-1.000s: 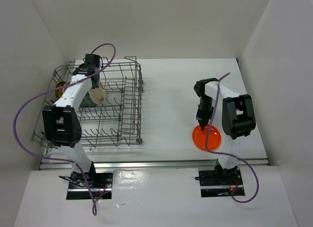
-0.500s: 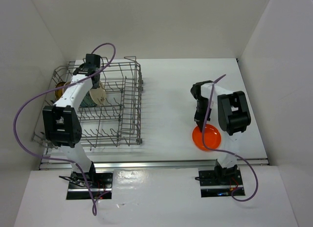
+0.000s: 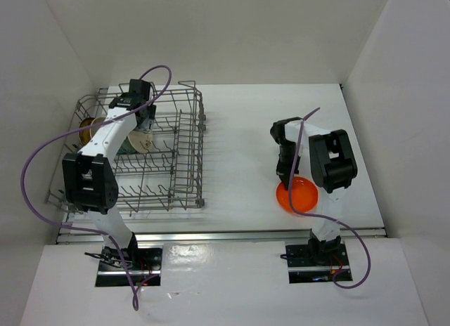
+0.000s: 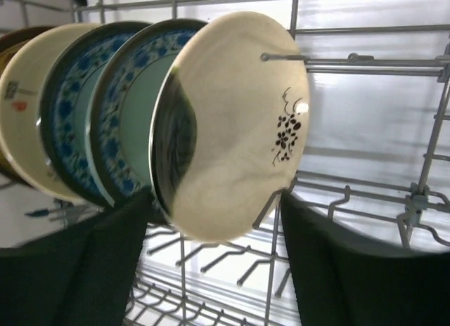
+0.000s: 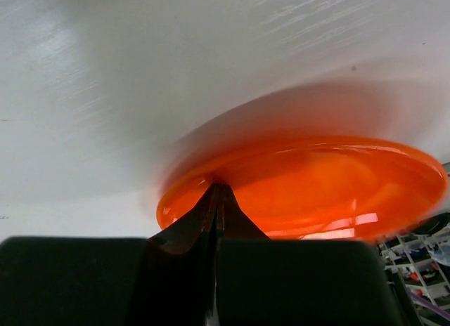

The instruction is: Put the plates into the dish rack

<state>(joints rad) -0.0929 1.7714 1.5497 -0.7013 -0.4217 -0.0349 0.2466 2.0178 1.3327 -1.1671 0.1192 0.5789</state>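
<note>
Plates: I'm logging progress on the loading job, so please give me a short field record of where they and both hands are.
In rack: five plates on edge in the dish rack, a cream plate nearest the left wrist camera
Outside rack: one orange plate, right of it
Left hand: open, at the cream plate's lower edge
Right hand: shut, tips just inside the orange plate's rim

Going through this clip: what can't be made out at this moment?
Brown-yellow plate: tiny behind dish rack wires overhead; cut off by the left wrist view's left edge.
Front cream plate: lower rim visible between the left hand's dark fingers in the left wrist view, but its slot is unclear.
Orange plate: right wrist view is blurred, the right arm overlaps it overhead; whether it is off the table is unclear.
</note>
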